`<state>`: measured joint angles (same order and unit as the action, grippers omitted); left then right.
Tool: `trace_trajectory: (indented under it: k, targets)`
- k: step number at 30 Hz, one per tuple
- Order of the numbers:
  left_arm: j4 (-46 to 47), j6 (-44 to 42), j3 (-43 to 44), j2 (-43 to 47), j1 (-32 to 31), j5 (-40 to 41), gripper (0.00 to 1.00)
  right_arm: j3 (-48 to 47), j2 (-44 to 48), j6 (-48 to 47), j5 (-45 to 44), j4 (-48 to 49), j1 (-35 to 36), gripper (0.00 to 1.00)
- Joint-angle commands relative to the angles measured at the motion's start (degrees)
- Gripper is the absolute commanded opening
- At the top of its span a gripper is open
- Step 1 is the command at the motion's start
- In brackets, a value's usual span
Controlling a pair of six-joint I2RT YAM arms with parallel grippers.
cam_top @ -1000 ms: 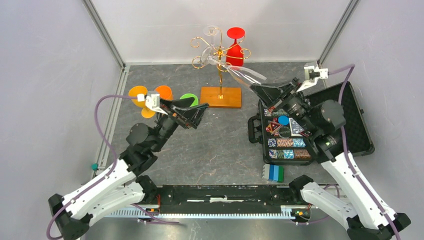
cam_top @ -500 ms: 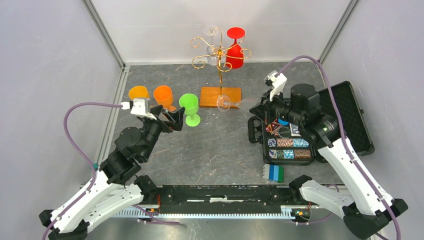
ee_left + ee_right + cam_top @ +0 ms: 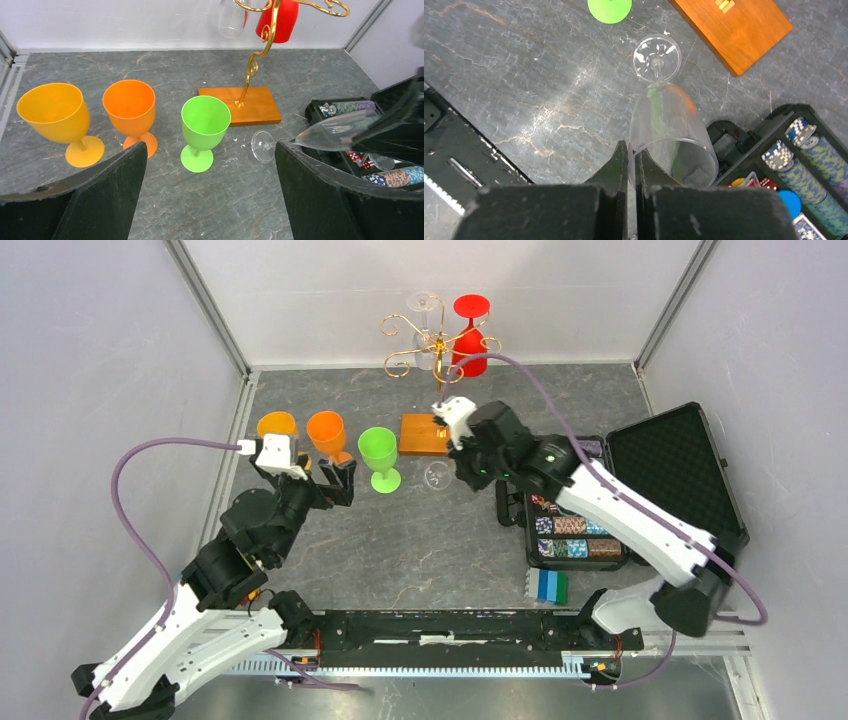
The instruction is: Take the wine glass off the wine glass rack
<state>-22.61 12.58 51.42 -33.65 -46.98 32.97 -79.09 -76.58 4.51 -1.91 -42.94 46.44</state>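
The gold wine glass rack [image 3: 438,352] stands on its orange-brown base [image 3: 424,435] at the back; a red glass [image 3: 470,346] and a clear glass [image 3: 424,328] hang upside down on it. My right gripper [image 3: 466,466] is shut on the rim of another clear wine glass [image 3: 670,122], one finger inside the bowl and one outside. That glass is tilted, its foot [image 3: 437,476] low over the table in front of the base. I cannot tell whether the foot touches the table. My left gripper [image 3: 209,148] is open and empty, facing the green cup [image 3: 205,120].
An orange cup [image 3: 129,105] and a yellow cup [image 3: 52,111] stand upright left of the green one. An open black case of poker chips [image 3: 575,525] lies on the right, with a blue and green block [image 3: 551,585] in front of it. Grey walls close in the table.
My right arm carried the clear glass from the rack's arms down and left, to low over the table in front of the base. My left gripper drew back left of the green cup.
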Motion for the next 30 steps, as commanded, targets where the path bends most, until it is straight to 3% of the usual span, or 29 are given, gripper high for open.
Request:
trace_trajectory:
  k: [1, 12, 30]
  targets:
    - [-2.11, -2.98, 1.31, 2.45, -0.07, 2.21, 1.00, -9.64, -7.64, -1.67, -9.17, -3.19, 4.08, 0.00]
    - [-1.21, -6.15, -0.42, 5.05, -0.10, 1.26, 1.00, -20.86, -21.40, -3.39, -9.08, -8.33, 6.91, 0.00]
    - [-1.26, -6.27, -0.70, 3.82, -0.07, -1.06, 1.00, -27.95, -28.04, -7.25, -9.03, -12.89, 7.01, 0.05]
